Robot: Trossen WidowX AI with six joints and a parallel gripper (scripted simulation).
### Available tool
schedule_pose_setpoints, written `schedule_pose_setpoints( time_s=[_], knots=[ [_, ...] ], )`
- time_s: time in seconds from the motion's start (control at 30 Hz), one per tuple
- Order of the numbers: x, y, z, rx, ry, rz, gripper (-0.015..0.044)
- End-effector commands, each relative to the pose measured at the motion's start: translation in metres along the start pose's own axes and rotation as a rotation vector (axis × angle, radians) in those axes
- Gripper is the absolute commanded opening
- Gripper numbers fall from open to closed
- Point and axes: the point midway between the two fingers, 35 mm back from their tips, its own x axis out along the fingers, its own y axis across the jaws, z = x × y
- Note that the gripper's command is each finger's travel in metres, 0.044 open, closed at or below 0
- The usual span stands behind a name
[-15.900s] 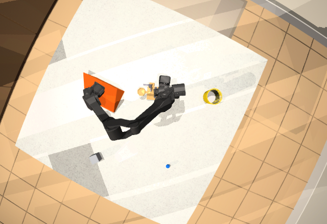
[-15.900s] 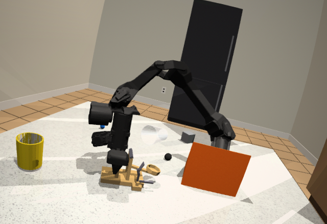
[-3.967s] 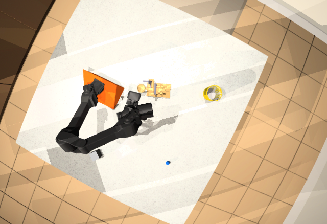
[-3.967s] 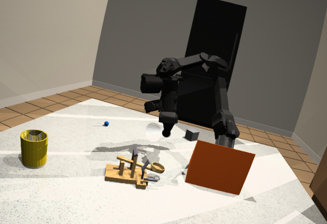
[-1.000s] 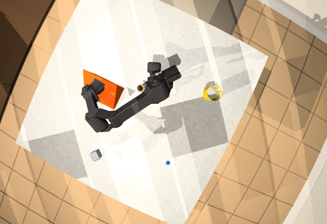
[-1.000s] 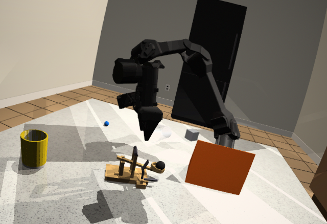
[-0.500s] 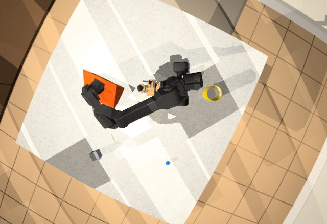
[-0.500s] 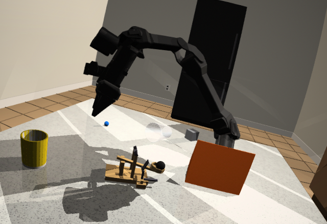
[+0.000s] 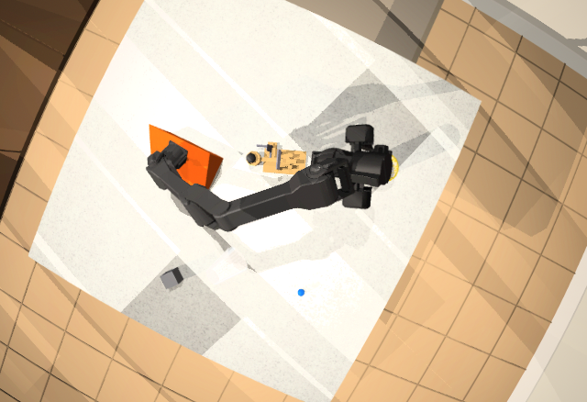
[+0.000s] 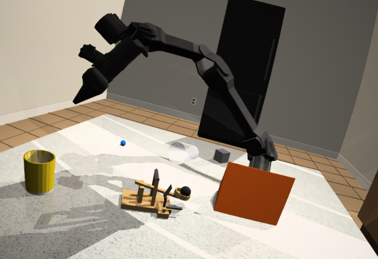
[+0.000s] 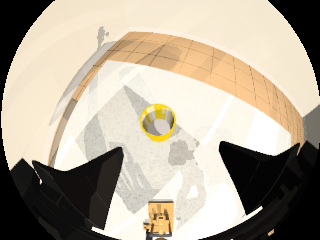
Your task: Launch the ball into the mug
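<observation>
The wooden catapult stands on the table, its arm lowered at the cup end. A black ball sits in the cup. The yellow mug stands upright beyond the catapult's other end, roughly in line with it; my arm partly covers it in the top view. No ball is visible inside it in the wrist view. My gripper is open and empty, high above the table between catapult and mug. The catapult's latch is too small to judge.
An orange block stands by the arm's base, behind the cup end. A grey cube, a small blue ball and a clear cylinder lie on the arm's other side.
</observation>
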Motion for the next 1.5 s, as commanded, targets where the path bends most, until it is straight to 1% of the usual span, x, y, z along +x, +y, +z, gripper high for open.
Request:
schedule_pose_setpoints(
  time_s=[0.0,0.37,0.93,1.2,1.47],
  knots=[
    [-0.004,0.006,-0.003,-0.018,-0.002,0.002,0.044],
    [-0.004,0.007,-0.004,-0.019,-0.002,0.003,0.044],
    [-0.004,0.007,-0.004,-0.019,-0.002,0.003,0.0],
    [-0.004,0.008,-0.005,-0.024,0.0,0.002,0.0],
    [-0.004,0.045,-0.042,-0.257,0.087,-0.004,0.0]
  ],
)
